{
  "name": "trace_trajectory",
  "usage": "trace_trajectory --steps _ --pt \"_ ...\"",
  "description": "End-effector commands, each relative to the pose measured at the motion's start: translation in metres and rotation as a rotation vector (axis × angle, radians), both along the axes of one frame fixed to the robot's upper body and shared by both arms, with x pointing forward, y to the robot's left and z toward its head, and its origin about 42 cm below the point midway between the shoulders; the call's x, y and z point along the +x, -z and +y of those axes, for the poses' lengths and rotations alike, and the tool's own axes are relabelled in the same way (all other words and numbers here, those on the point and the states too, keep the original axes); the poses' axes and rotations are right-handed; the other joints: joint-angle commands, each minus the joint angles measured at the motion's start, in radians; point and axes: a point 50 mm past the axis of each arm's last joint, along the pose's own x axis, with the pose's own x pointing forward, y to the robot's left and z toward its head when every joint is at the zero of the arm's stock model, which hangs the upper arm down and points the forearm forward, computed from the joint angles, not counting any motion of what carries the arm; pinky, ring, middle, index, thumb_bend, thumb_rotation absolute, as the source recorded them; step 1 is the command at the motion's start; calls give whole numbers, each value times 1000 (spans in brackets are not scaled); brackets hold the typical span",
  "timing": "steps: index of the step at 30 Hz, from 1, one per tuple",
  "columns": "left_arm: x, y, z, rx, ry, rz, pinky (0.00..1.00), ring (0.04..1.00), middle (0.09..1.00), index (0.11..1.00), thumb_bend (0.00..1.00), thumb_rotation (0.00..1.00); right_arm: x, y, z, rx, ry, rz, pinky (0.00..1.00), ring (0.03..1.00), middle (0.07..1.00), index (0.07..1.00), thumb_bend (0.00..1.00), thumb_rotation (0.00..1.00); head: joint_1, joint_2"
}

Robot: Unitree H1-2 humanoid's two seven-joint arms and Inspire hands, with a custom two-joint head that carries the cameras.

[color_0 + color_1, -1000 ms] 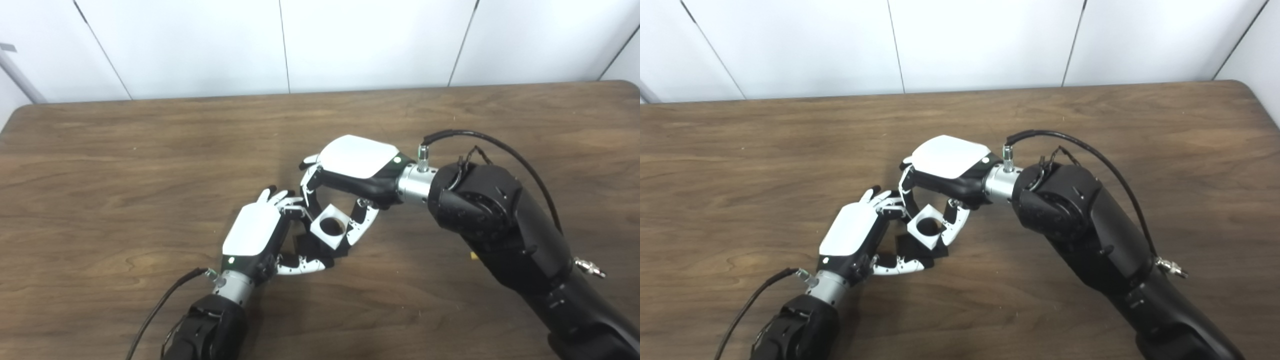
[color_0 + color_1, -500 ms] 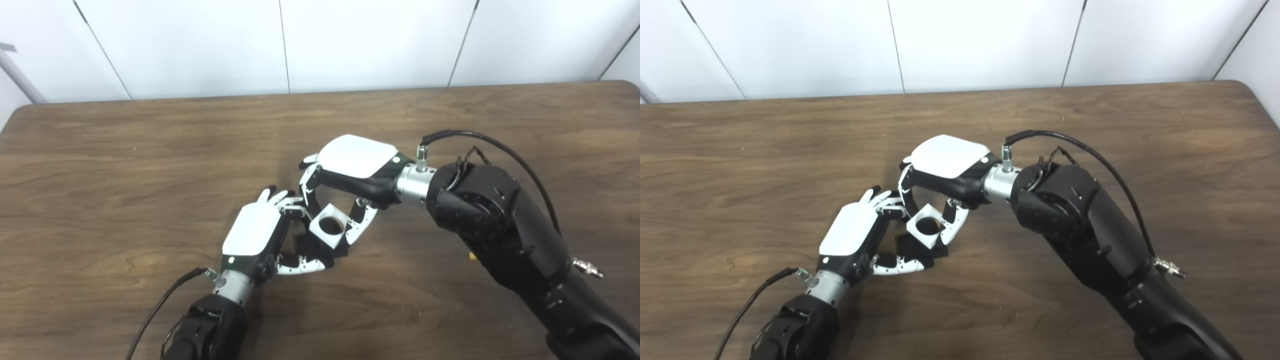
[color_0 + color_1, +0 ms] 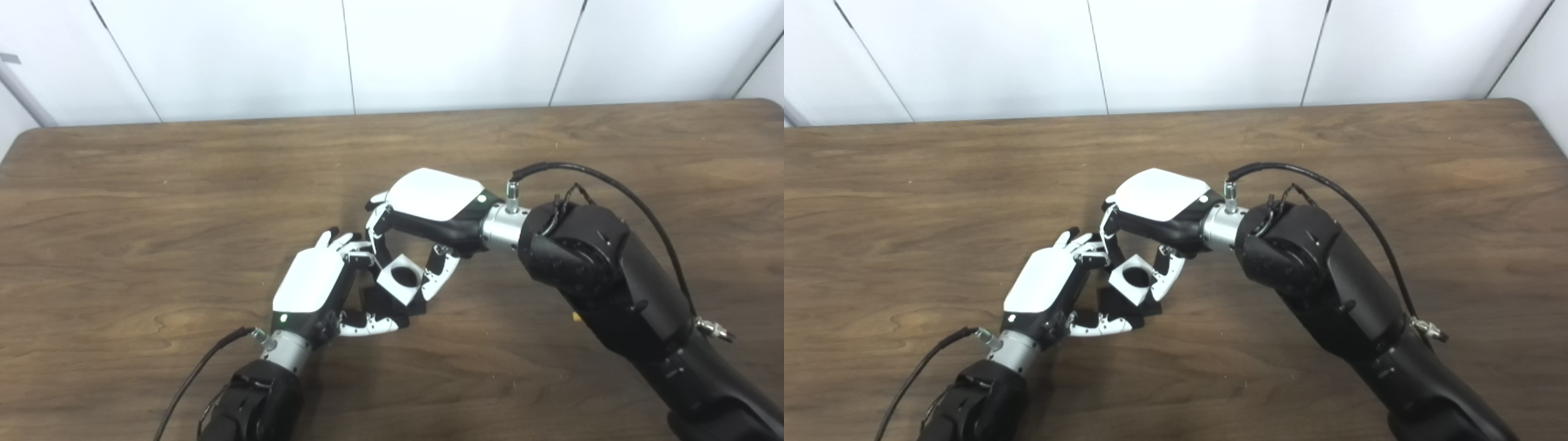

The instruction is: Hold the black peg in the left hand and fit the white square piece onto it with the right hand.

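The white square piece [image 3: 401, 278] has a round hole in its middle. My right hand [image 3: 429, 205] is shut on it, fingers on its far edge and thumb on its near right edge. The piece sits tilted, right over the black peg [image 3: 375, 301], whose dark base shows beneath and to the left. My left hand [image 3: 318, 288] is shut on that black peg, thumb stretched along its near side. Whether the peg's tip is inside the hole is hidden by the piece. In the right eye view the piece [image 3: 1132, 280] and peg base [image 3: 1111, 301] look the same.
The brown wooden table [image 3: 153, 202] stretches around both hands, its far edge against a white panelled wall [image 3: 343, 55]. A black cable [image 3: 588, 177] loops over my right forearm. A tiny yellowish speck [image 3: 576, 316] lies on the wood by that arm.
My right hand has sunk a little and shifted slightly left, bringing the white piece lower onto the black peg. The left hand has stayed still.
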Motion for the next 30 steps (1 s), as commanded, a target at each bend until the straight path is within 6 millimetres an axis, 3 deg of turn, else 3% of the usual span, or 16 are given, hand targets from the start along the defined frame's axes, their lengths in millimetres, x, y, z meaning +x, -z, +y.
trace_trajectory --steps 1,23,24,25,27,30 --pt "-4 5 -2 38 27 41 1000 904 800 487 520 51 4 -12 1 23 -3 -56 848 900 754 485 522 134 2 1" --pt "-5 4 -3 41 25 48 1000 906 802 487 520 52 5 -7 2 27 13 -48 858 898 761 490 525 150 0 8" --pt "-5 4 -3 40 25 48 1000 905 802 487 520 52 5 -7 2 28 16 -48 849 896 761 540 770 215 0 8" --pt "-5 4 -3 39 25 47 1000 903 801 487 520 52 5 -7 2 29 17 -48 847 895 764 562 864 246 0 8" --pt "-5 4 -3 40 26 44 1000 902 800 487 520 52 5 -7 1 33 18 -48 846 895 770 586 964 293 0 8" --pt "-5 4 -3 41 27 39 1000 900 796 487 521 52 4 -8 -1 37 20 -54 842 893 781 599 998 326 -6 12"
